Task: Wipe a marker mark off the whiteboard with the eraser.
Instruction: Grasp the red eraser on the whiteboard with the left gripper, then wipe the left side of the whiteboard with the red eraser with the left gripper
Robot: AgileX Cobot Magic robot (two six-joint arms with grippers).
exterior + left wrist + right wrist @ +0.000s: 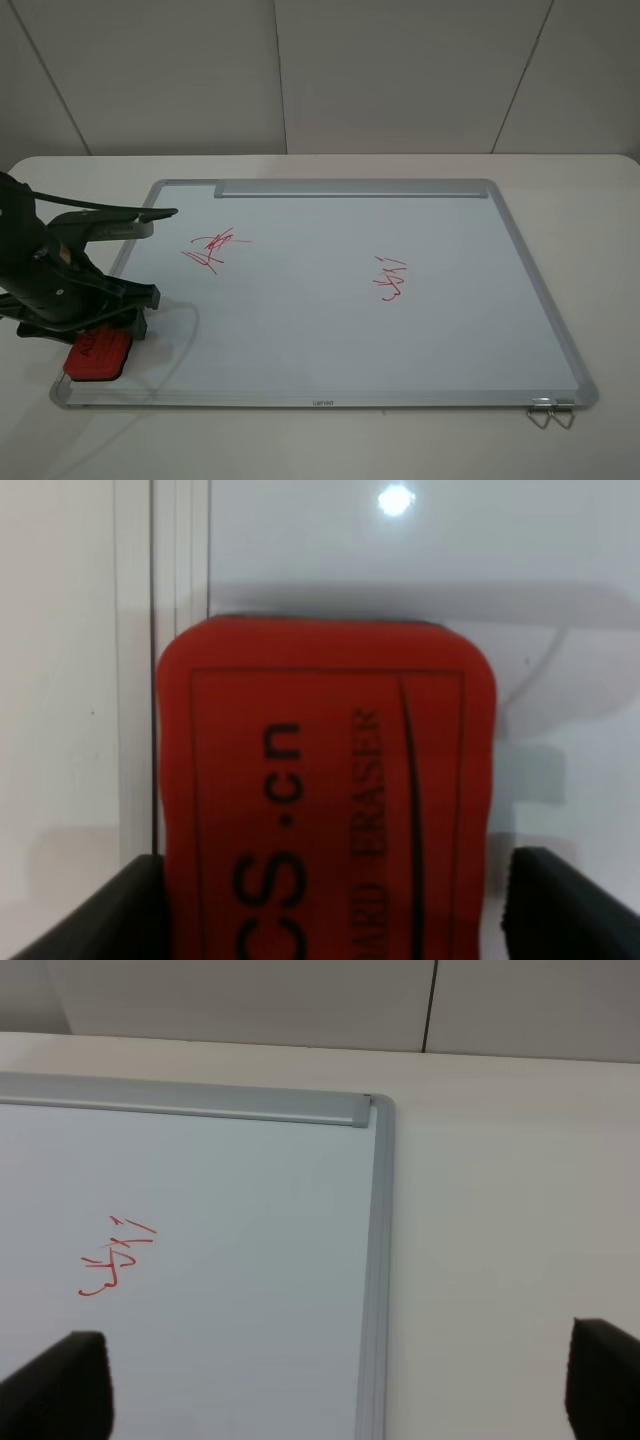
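- Red foam eraser (325, 780) with rounded corners and dark printed lettering sits between the black fingers (95, 915) of the left tool (335, 905). The jaws stand apart: one finger meets its side, the other shows a thin gap.
- The eraser lies flat on the whiteboard (300, 320) at the near left corner, just inside the silver frame.
- The marker mark (212, 248) is farther up the left side, apart from the eraser, with bare glossy board between them.
- A second red squiggle (391, 279) lies right of centre.
- The right tool (330, 1390) hangs wide open and empty over the board's right edge and the white table (520, 1210).
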